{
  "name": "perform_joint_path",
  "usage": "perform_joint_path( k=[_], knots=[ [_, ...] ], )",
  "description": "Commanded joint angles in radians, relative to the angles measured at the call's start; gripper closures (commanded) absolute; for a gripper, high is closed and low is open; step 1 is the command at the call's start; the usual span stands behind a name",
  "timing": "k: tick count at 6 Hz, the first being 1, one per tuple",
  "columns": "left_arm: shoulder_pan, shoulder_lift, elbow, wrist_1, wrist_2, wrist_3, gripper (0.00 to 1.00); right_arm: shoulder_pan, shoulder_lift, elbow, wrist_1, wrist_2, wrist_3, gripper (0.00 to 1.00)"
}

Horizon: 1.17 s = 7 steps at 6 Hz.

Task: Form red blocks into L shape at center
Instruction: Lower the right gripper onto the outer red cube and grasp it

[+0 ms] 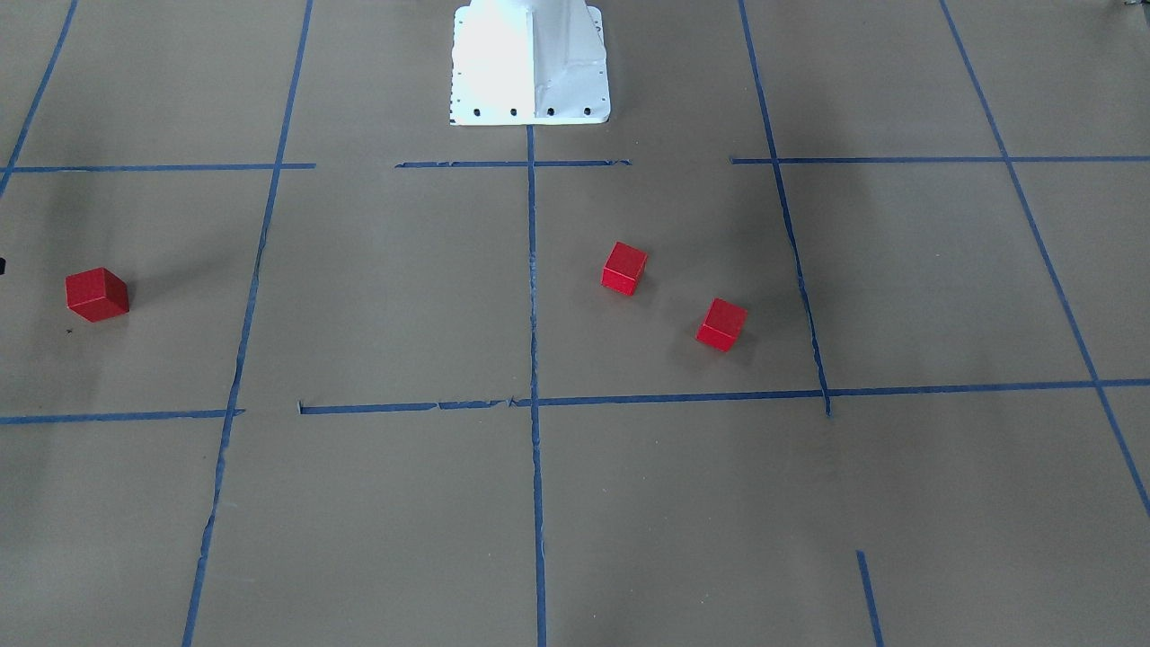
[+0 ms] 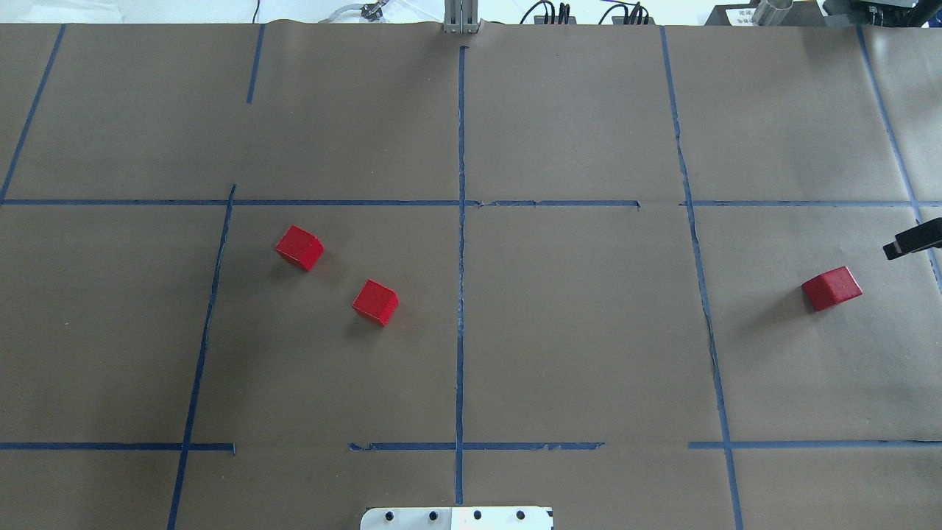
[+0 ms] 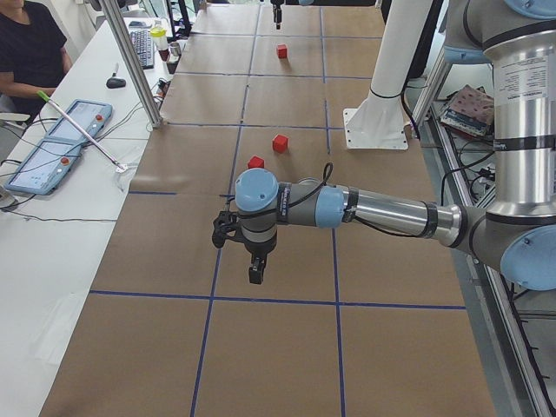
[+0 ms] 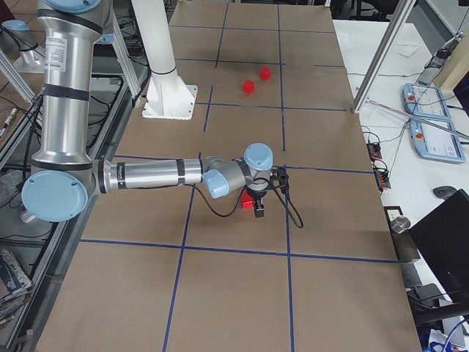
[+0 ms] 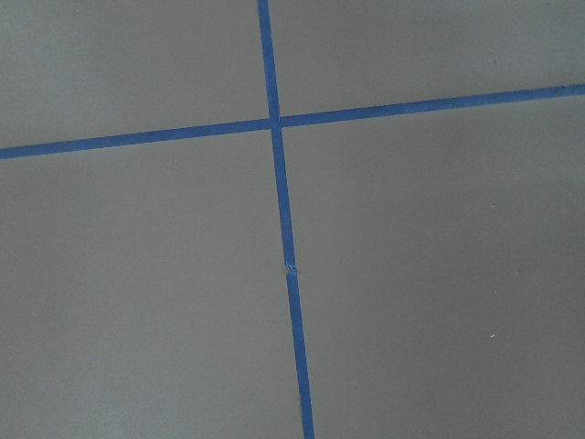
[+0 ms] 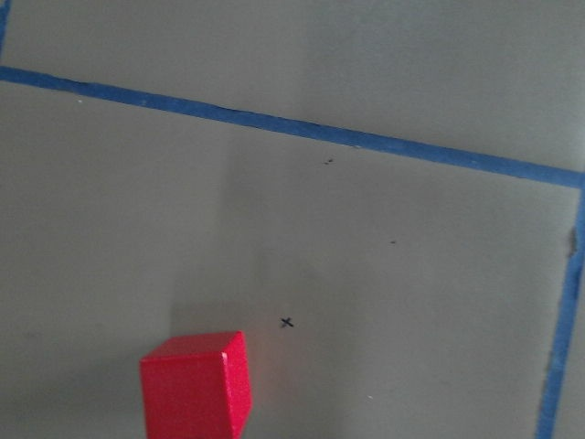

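Note:
Two red blocks (image 2: 299, 247) (image 2: 375, 302) lie apart on the brown paper, left of the central tape line (image 2: 461, 324). The third red block (image 2: 831, 288) lies far right; it also shows in the right wrist view (image 6: 196, 384). My right gripper (image 4: 260, 209) hovers beside this block, and only a dark tip shows at the overhead view's edge (image 2: 912, 241). I cannot tell if it is open. My left gripper (image 3: 252, 261) hangs over bare paper on the left, away from the blocks. It shows only in the left side view, so I cannot tell its state.
The white robot base (image 2: 456, 518) stands at the near table edge. A metal post (image 3: 139, 65) stands at the table's far edge. An operator (image 3: 26, 43) sits beyond it, with teach pendants (image 3: 61, 143) on the white desk.

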State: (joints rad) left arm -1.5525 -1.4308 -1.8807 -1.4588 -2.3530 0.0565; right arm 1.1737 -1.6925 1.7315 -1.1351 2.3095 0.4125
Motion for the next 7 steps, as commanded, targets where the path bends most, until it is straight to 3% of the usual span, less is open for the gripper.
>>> perform_joint_path(
  k=[1,6,7],
  knots=[
    [0.000,0.001,-0.002,0.000,0.000,0.000,0.00,-0.149,-0.004,-0.010,0.104,-0.077,0.135,0.01],
    [-0.001,0.001,-0.006,0.000,0.000,0.000,0.00,-0.190,0.004,-0.067,0.106,-0.082,0.124,0.05],
    [-0.001,0.001,-0.006,0.000,0.000,0.000,0.00,-0.201,0.004,-0.079,0.106,-0.096,0.123,0.12]
  ],
)
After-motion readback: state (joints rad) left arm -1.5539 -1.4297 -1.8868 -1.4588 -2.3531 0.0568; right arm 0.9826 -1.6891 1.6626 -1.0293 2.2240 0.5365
